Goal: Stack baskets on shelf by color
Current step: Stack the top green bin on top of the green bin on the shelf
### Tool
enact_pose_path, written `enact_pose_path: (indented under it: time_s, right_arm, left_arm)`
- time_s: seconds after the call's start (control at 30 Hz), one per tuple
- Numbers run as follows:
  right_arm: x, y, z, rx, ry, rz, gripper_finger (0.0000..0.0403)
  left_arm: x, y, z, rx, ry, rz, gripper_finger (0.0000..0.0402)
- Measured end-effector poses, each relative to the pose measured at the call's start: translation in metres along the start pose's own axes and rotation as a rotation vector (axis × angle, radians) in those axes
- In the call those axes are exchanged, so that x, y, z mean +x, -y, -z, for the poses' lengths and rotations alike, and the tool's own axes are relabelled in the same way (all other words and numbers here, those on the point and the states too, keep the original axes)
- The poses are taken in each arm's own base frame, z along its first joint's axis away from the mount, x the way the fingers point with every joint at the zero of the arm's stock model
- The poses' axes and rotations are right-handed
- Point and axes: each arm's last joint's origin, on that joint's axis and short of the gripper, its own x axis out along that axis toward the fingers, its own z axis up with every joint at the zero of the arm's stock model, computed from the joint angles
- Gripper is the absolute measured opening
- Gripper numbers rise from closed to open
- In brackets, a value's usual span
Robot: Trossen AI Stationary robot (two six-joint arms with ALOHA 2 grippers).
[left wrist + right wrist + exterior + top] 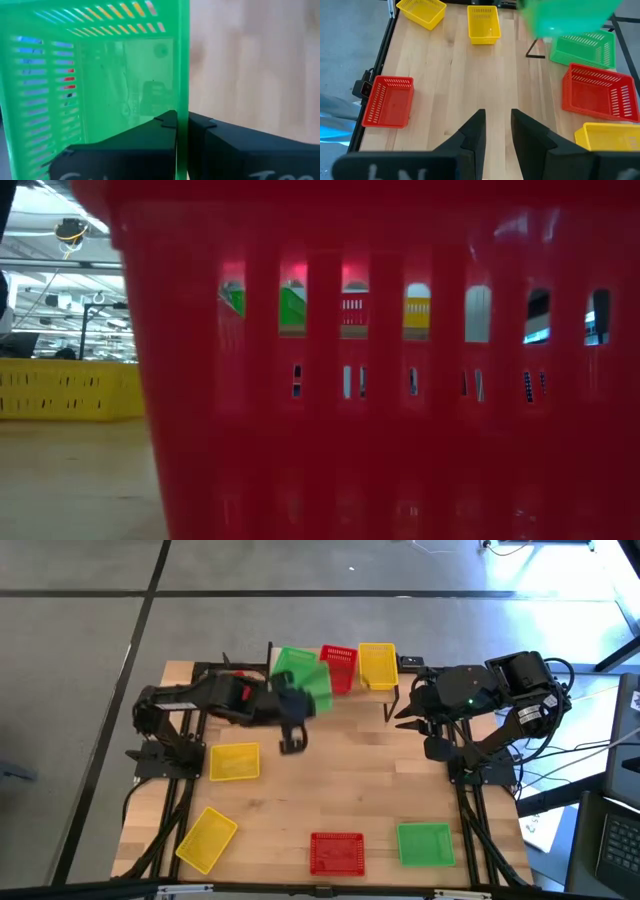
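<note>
The left gripper (292, 745) is closed on the wall of a green plastic mesh basket (312, 688) and holds it in the air near the far edge of the wooden table (340, 785). Just beside it, on the light wooden shelf (405, 663), stand another green basket (291, 662), a red mesh basket (339, 666) and a yellow mesh basket (377, 664) in one row. The right gripper (496, 131) hovers over the right side of the table with its fingers apart and empty. On the table lie two yellow baskets (234, 762) at the left, and a red basket (336, 852) and a green basket (425, 844) at the near edge.
</note>
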Motion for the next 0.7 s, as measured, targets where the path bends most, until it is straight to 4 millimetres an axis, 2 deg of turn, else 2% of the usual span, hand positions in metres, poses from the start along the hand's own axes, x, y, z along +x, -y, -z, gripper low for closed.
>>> enact_pose_path:
  time_s: [0.13, 0.23, 0.43, 0.57, 0.7]
  right_arm:
    - [0.0, 0.0, 0.0, 0.0, 0.0, 0.0, 0.0087]
    - [0.0, 0.0, 0.0, 0.0, 0.0, 0.0, 0.0087]
    - [0.0, 0.001, 0.0, -0.027, 0.002, 0.041, 0.0087]
    - [0.0, 0.003, 0.0, -0.027, 0.005, 0.1, 0.0087]
    - [0.0, 0.004, 0.0, -0.022, 0.008, 0.146, 0.0087]
  left_arm:
    - [-0.002, -0.03, -0.007, -0.294, 0.044, -0.061, 0.0]
    - [0.006, -0.057, -0.01, -0.521, 0.078, -0.121, 0.0]
    - [0.03, -0.11, -0.001, -0.864, 0.048, -0.18, 0.0]
    - [0.052, -0.136, 0.006, -0.987, -0.005, -0.136, 0.0]
    - [0.074, -0.148, 0.011, -1.033, -0.061, -0.127, 0.0]
